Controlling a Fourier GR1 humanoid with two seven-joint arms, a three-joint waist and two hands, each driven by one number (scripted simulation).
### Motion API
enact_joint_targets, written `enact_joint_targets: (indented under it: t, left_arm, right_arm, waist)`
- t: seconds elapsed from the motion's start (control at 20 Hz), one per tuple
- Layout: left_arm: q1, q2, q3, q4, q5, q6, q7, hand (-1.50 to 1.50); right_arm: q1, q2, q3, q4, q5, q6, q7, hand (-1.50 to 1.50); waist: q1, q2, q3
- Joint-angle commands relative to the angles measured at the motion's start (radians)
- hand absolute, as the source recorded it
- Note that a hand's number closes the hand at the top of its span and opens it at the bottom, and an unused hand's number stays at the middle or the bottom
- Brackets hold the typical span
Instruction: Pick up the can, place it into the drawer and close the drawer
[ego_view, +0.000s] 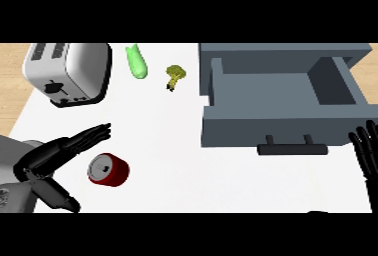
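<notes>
Red can (109, 170) upright, lid facing up.

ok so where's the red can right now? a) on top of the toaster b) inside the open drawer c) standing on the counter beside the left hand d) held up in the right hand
c: the red can stands upright on the white counter, just right of the left hand, whose straight fingers are not curled round it; the open drawer holds nothing.
</notes>
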Motion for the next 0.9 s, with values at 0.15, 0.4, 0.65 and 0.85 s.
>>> enact_joint_targets:
  t: [0.15,0.4,0.65,0.85]
  left_arm:
    - [-0.043,0.061,-0.062,0.136,-0.083,-0.048,-0.272,-1.5]
    - [-0.064,0.099,-0.135,0.27,-0.149,0.023,-0.414,-1.5]
    - [-0.109,0.148,-0.172,0.364,-0.144,0.056,-0.483,-1.5]
    - [-0.135,0.139,-0.221,0.454,-0.163,0.119,-0.536,-1.5]
  right_arm:
    - [-0.044,0.0,0.006,0.039,0.043,-0.018,0.007,-1.5]
    - [-0.033,0.003,0.0,-0.005,0.021,-0.011,0.016,-1.5]
    - [-0.059,0.006,-0.017,-0.027,-0.006,-0.031,0.073,-1.5]
    - [0.02,0.023,0.019,-0.071,0.016,-0.005,0.036,-1.5]
  waist:
    - [0.004,0.0,0.0]
    - [-0.005,0.002,-0.001]
    - [-0.006,0.002,-0.001]
    - [-0.018,0.003,-0.001]
